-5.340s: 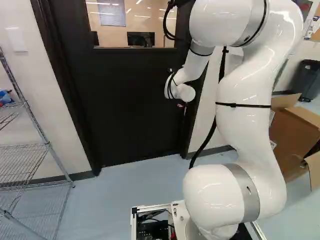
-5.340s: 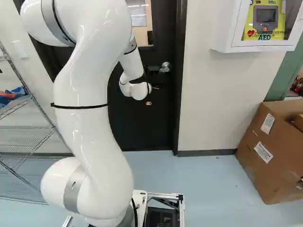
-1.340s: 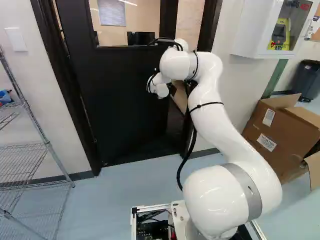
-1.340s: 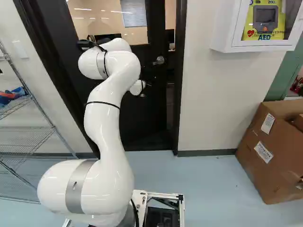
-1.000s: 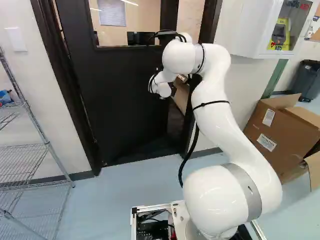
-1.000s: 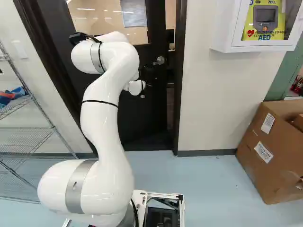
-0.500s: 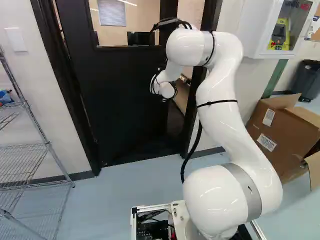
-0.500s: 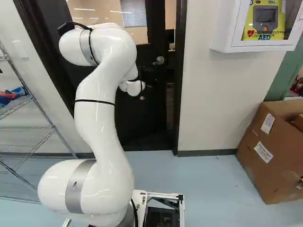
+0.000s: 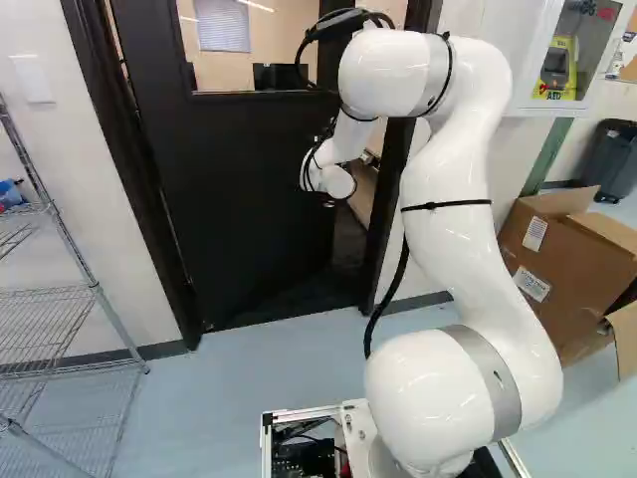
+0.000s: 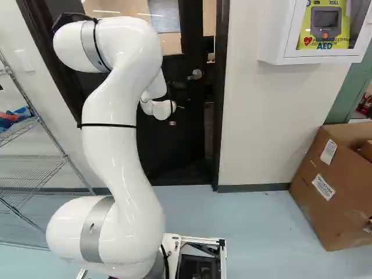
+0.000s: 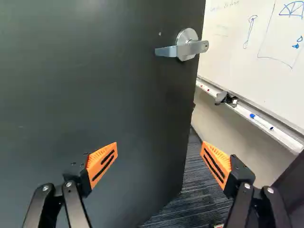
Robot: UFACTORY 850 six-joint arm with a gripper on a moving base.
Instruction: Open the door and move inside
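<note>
Beyond 2 parted fingers (image 11: pixel 98 160), the door (image 11: pixel 109 85) stands ajar.

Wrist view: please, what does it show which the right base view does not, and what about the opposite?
Only the wrist view shows the whiteboard, the marker and the open pincer.
Only the right base view shows the cardboard box, wire shelf and white wall case.
Both show the partly open door and its handle.
</note>
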